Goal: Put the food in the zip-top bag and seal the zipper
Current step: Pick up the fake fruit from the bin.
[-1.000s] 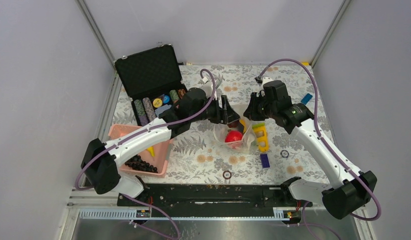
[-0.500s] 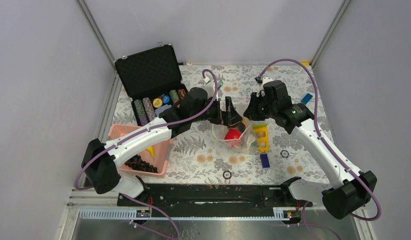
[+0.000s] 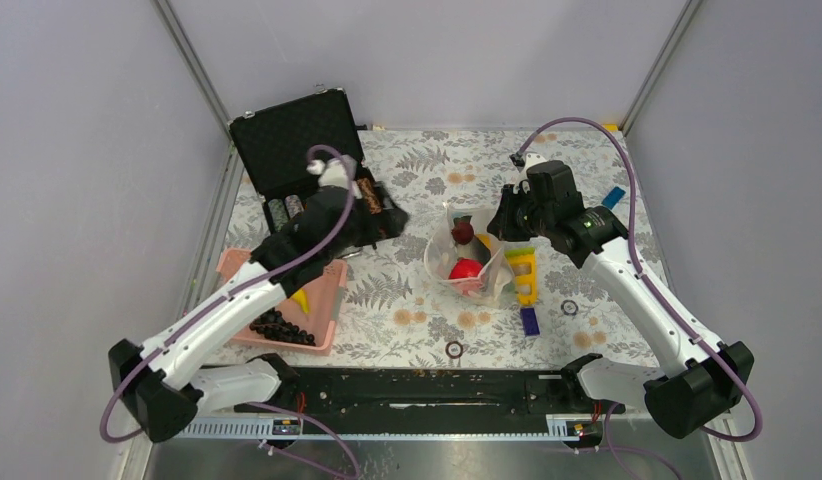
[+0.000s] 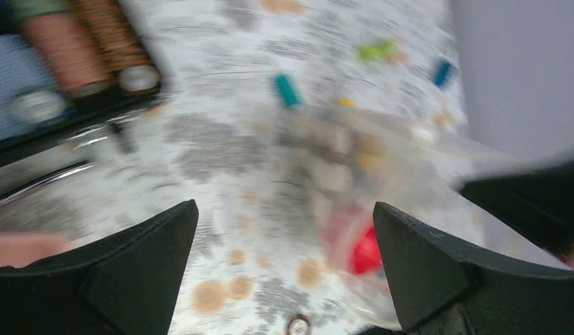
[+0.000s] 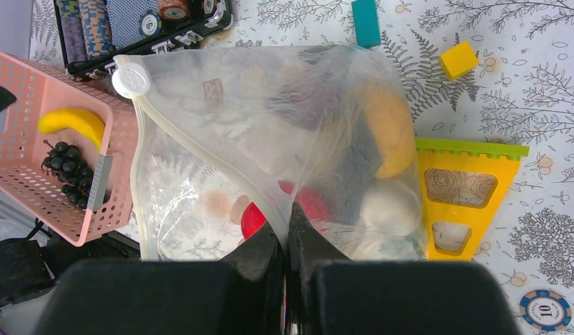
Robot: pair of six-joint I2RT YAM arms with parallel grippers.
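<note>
We see the zip-top bag (image 5: pixel 221 125) slumped near the middle of the bench (image 3: pixel 407 310), a little toward the right edge. Its mouth faces up, and a red fruit (image 3: pixel 467 270), an orange (image 5: pixel 389 132) and other pale and dark pieces sit inside. We judge it to be light, thin, slippery film that folds shut unless its mouth is held. The stiffer zipper (image 5: pixel 200 150) is therefore the place to take hold of it. The right pincer (image 5: pixel 288 234) is closed tight on the bag at that strip. The left pincer (image 4: pixel 284 209) is spread wide with nothing in it, off toward the far-left corner; its view is blurred. A banana (image 5: pixel 71 122) and a grape bunch (image 5: pixel 64 164) lie in the pink basket (image 5: pixel 33 202) near the left edge, not yet bagged.
</note>
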